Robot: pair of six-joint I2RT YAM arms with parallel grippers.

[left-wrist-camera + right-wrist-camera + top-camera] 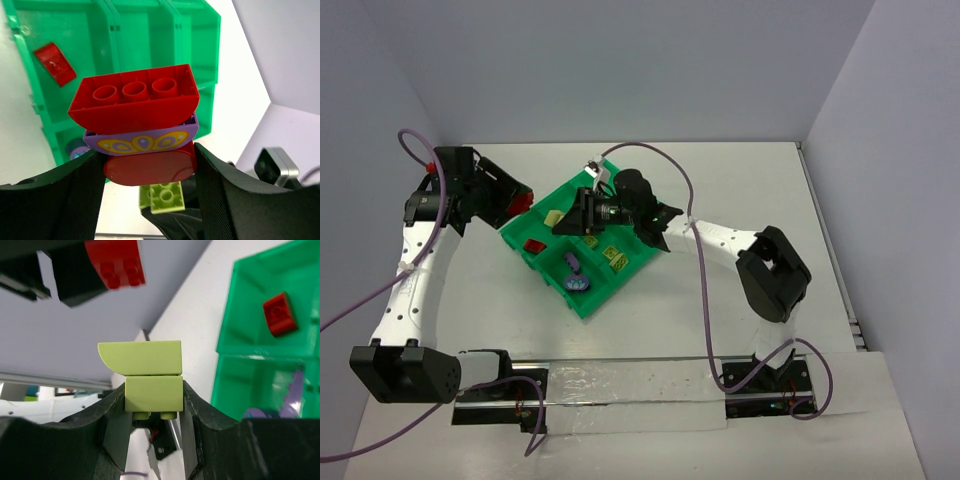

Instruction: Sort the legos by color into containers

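Note:
My left gripper [147,165] is shut on a stack of legos [137,120]: a red brick on top, a purple printed one in the middle, a red one below. In the top view it [522,203] hangs at the left corner of the green tray [620,285]. My right gripper [152,395] is shut on two joined yellow-green legos [150,375], and in the top view it [582,212] is above the tray's far bins. The bins hold a red lego [534,246], purple pieces [575,276] and yellow ones [614,258].
Both grippers face each other over the tray's far-left side, a short gap apart. Grey walls close in the white table on the left, back and right. The right arm's cable [700,260] loops over the table right of the tray.

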